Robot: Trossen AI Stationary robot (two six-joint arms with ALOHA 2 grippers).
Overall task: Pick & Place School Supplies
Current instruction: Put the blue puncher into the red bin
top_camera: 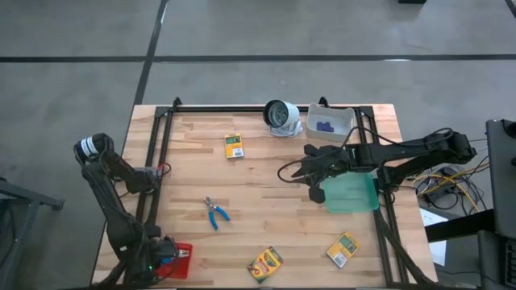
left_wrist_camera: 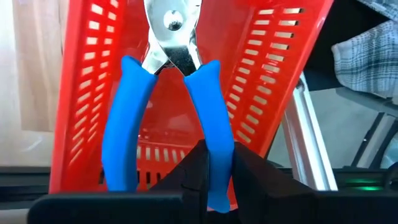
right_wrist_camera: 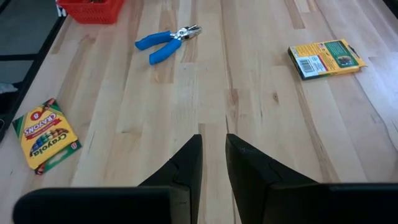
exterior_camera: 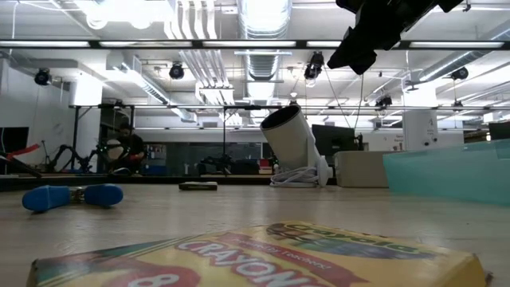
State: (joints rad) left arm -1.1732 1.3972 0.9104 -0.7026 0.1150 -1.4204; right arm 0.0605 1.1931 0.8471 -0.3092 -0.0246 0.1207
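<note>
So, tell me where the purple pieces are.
In the high view, the purple pieces lie inside the white bin near the table's top-right corner, just right of the white camera.

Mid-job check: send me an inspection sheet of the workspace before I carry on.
Surface: wooden table, bare between items.
Job's things: three crayon boxes and loose pliers on the wood; purple pieces in white bin.
Clutter: round white-grey object, green bin.
Grippers: left pincer shut on held pliers over red tray; right pincer slightly open, empty.
Cables: bundle off the right edge.
Surroundings: person far behind.
</note>
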